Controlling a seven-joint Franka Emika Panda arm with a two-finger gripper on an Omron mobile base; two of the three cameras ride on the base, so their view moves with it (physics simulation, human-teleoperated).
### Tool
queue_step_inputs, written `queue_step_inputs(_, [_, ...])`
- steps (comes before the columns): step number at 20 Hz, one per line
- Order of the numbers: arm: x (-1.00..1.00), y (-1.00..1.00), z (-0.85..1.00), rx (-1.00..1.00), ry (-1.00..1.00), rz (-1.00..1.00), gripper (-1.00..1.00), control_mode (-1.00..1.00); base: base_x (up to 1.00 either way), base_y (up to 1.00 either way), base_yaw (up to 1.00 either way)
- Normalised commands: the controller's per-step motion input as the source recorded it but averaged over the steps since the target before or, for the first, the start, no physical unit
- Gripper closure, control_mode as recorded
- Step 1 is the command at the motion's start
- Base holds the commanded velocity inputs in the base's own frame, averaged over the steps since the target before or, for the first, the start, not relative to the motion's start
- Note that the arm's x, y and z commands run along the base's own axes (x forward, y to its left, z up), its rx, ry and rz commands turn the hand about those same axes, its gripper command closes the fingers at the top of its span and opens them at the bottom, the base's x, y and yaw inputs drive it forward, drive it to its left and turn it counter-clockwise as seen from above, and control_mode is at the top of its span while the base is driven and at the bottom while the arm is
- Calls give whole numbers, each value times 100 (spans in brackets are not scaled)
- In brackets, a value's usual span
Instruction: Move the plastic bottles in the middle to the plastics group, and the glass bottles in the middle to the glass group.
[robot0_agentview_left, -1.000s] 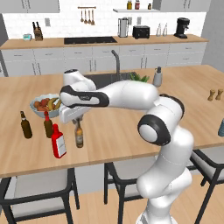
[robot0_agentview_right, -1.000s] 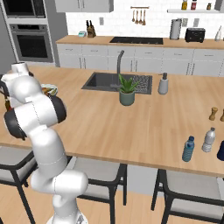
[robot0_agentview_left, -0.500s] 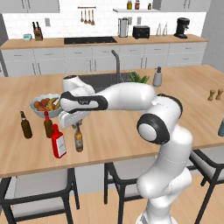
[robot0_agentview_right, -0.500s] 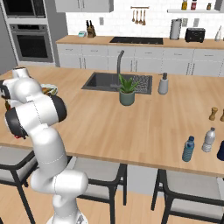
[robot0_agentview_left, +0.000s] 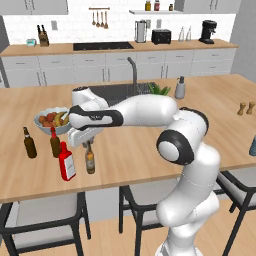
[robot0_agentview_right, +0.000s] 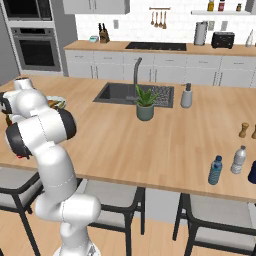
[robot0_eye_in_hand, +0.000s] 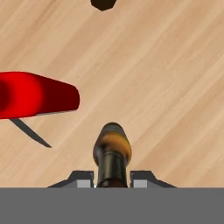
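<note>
On the island's near-left stretch, gripper (robot0_agentview_left: 88, 143) pinches upright amber bottle (robot0_agentview_left: 90, 161) by the neck; glass group (robot0_agentview_left: 42, 142) at nine o'clock.

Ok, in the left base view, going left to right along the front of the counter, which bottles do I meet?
Plain dark brown bottle → red-topped brown bottle → red white-labelled bottle → amber bottle, held at its neck by the tool.

Glossy amber glass bottle (robot0_eye_in_hand: 112, 148) and shiny red bottle (robot0_eye_in_hand: 35, 95) stand on matt wood-grain counter (robot0_eye_in_hand: 166, 87).
</note>
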Motion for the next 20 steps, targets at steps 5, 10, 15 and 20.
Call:
queue_step_inputs(5, [0,0,0,0,0,0,-100,-100,0,0,0])
queue_step_inputs(10, [-2,0,0,0,0,0,-100,-100,0,0,0])
queue_step_inputs(15, [-28,-15,53,0,-3,0,-100,-100,0,0,0])
queue_step_inputs(20, [-64,-73,61,0,-6,0,-100,-100,0,0,0])
